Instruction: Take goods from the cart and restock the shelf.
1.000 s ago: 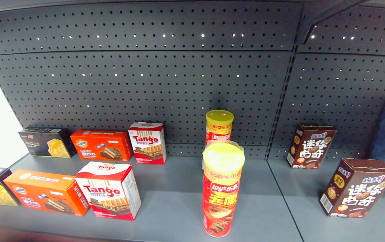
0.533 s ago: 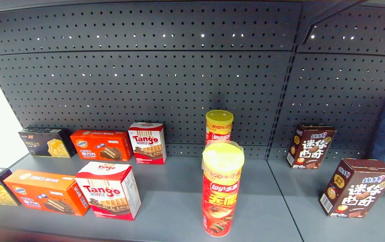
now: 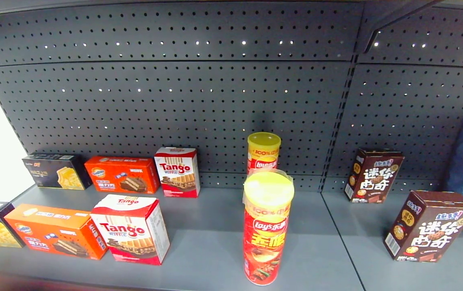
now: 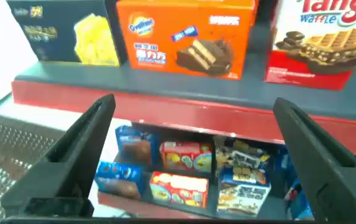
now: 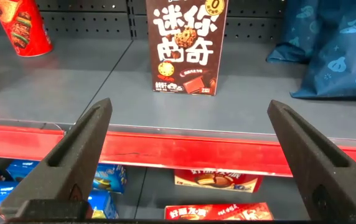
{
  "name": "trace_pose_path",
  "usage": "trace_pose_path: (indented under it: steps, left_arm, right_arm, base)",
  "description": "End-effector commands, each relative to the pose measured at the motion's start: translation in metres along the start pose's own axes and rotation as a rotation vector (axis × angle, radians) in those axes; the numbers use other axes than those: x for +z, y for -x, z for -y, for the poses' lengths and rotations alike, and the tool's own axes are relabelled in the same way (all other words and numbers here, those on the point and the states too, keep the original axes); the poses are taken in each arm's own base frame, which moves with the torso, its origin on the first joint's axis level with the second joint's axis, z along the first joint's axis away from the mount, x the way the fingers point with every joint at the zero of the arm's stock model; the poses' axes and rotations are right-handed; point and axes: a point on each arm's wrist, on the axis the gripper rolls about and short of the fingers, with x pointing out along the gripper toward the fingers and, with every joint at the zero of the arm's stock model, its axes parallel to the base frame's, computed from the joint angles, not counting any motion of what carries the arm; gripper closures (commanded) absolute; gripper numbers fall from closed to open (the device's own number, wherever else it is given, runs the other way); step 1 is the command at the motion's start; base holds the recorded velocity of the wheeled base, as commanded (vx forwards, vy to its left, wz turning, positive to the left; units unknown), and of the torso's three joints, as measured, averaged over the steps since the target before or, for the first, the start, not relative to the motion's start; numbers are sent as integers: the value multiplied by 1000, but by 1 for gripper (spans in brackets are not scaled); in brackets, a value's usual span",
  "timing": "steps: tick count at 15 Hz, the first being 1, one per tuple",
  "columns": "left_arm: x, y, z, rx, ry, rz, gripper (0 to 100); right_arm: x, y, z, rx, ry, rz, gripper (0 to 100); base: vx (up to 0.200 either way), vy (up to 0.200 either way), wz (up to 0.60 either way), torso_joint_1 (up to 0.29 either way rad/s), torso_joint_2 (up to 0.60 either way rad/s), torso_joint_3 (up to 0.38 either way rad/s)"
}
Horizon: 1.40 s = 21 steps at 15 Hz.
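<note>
Boxes [image 3: 132, 228] at 8 o'clock on the shelf [image 3: 215, 246] look light and stiff; I'd pinch the flat sides. Left pincer [image 4: 193, 102] and right pincer [image 5: 190, 104] stand wide apart, empty.

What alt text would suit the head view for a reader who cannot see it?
A grey shelf with a pegboard back holds two rows of snack boxes on the left, two upright chip cans one behind the other in the middle, and two brown cookie boxes on the right.
</note>
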Motion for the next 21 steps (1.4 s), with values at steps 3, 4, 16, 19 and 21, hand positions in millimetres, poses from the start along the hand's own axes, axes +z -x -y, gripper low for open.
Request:
trace_pose_path:
  steps: [3,4,16,19,21]
  left_arm:
    - [-3,-1,6,-260,-61,23,0]
    - [-3,-1,6,-258,-62,23,0]
    - [-10,0,0,-71,44,62,0]
    - [-10,0,1,-77,39,63,0]
    - [-10,0,1,-75,38,63,0]
  right_arm:
    - [0,0,0,1,0,-2,0]
    - [0,0,0,1,0,-2,0]
    - [0,0,0,2,0,-1,0]
    - [0,0,0,1,0,-2,0]
    - [0,0,0,2,0,-1,0]
  base:
    - [0,0,0,0,0,0]
    - [0,0,0,0,0,0]
    - [0,0,0,0,0,0]
    - [0,0,0,0,0,0]
    - [0,0,0,0,0,0]
